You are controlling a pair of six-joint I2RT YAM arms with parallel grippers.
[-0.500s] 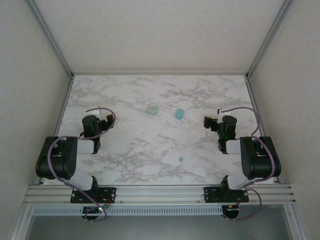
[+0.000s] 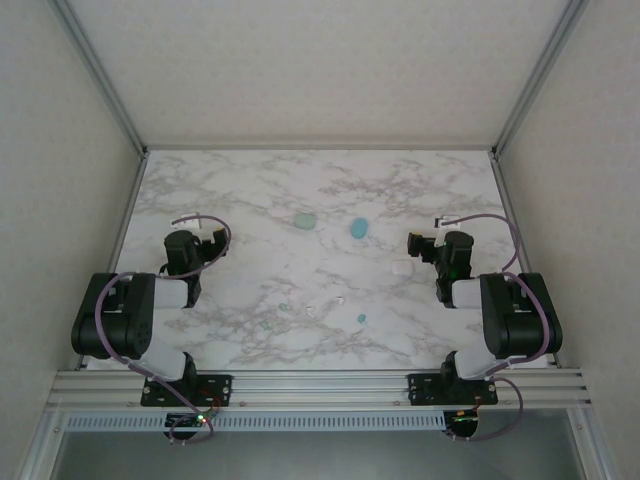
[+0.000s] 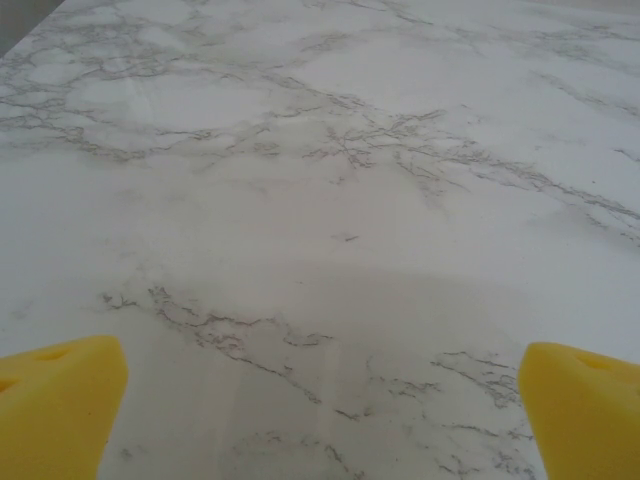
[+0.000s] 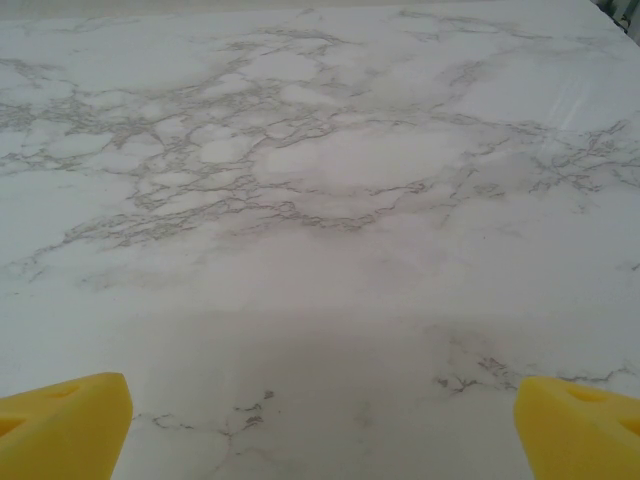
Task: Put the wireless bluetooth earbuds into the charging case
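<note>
The earbuds (image 2: pixel 310 311) lay loose on the marble table (image 2: pixel 240 190), strung in a short band on the arm-base side of the blue-teal case (image 2: pixel 358 227). A teal bud (image 2: pixel 361 319) sat almost directly base-ward of that case, two whitish buds lay to its left, and two pale green buds (image 2: pixel 283 307) lay further left again. All five rested on bare marble, apart from every case. A pale green case (image 2: pixel 304 220) lay near the blue-teal case on its left, not touching it. A white case (image 2: pixel 402 268) lay to its right and nearer the bases. Whether any case stood open could not be told. The left gripper (image 3: pixel 320 420) stood well to the left of the blue-teal case and the right gripper (image 4: pixel 320 430) to its right, close to the white case. Both had their jaws spread wide and empty, yellow pads (image 3: pixel 60 400) apart with bare marble between them.
</note>
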